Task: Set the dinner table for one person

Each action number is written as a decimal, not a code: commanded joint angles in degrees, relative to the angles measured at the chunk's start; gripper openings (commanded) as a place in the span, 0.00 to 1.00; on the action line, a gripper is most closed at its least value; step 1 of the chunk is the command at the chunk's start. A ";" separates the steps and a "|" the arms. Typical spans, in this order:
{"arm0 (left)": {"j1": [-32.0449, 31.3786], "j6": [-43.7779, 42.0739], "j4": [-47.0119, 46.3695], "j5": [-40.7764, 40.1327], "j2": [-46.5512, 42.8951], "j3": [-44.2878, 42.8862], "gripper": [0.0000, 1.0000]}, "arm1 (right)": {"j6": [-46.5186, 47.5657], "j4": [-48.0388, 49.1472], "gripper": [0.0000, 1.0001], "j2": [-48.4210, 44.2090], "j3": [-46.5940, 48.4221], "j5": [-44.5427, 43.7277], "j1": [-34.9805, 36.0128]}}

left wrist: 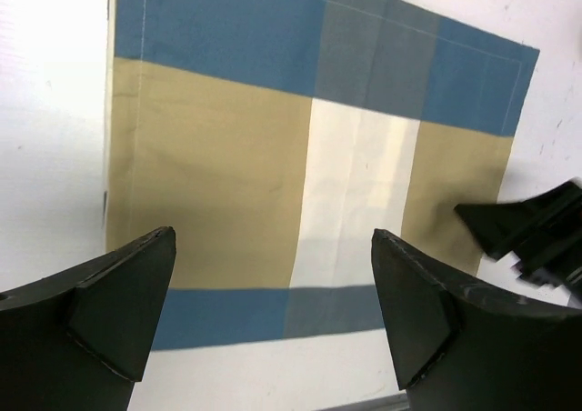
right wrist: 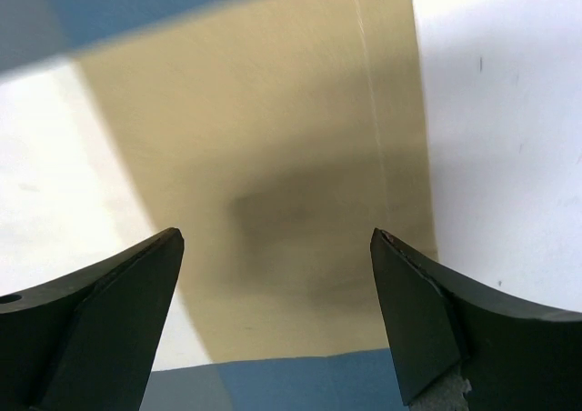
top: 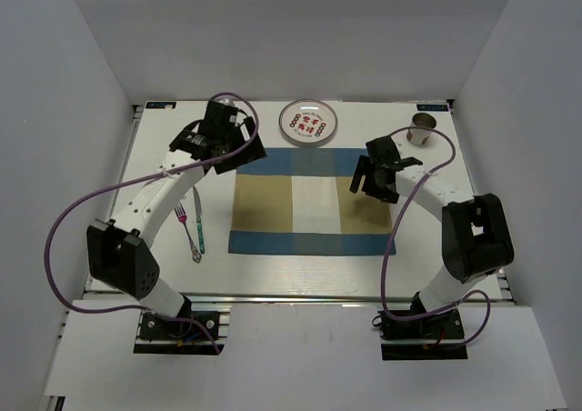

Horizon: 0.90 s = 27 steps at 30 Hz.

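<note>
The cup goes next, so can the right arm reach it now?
Probably yes: the cup stands alone beyond the open, empty right gripper, nothing between them, though the arm's purple cable loops close beside it.

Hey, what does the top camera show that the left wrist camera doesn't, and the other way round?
Only the top view: the fork left of the placemat, the cup at the far right, both whole arms. Only the left wrist view: the placemat's stitched hem, and how wide the left pincer stands open. Both: the placemat, the plate's rim, the right pincer, the white dinner table.
</note>
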<state>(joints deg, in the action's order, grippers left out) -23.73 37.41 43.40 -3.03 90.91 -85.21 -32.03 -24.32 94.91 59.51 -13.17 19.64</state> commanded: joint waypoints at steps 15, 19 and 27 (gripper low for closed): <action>0.26 -7.43 4.41 -4.18 -18.66 11.64 0.98 | 6.81 5.33 0.89 -0.70 18.70 11.06 -0.04; 0.26 -7.44 5.56 -7.33 -20.68 13.57 0.98 | 6.29 5.86 0.89 6.22 25.12 11.50 -0.74; 0.26 -9.81 3.27 -10.15 -25.96 20.96 0.98 | 3.47 5.06 0.89 23.20 44.19 12.54 -3.29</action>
<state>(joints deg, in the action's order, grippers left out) -23.73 29.54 47.40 -11.25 67.09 -65.43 -27.68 -19.51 115.11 98.48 -2.26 17.74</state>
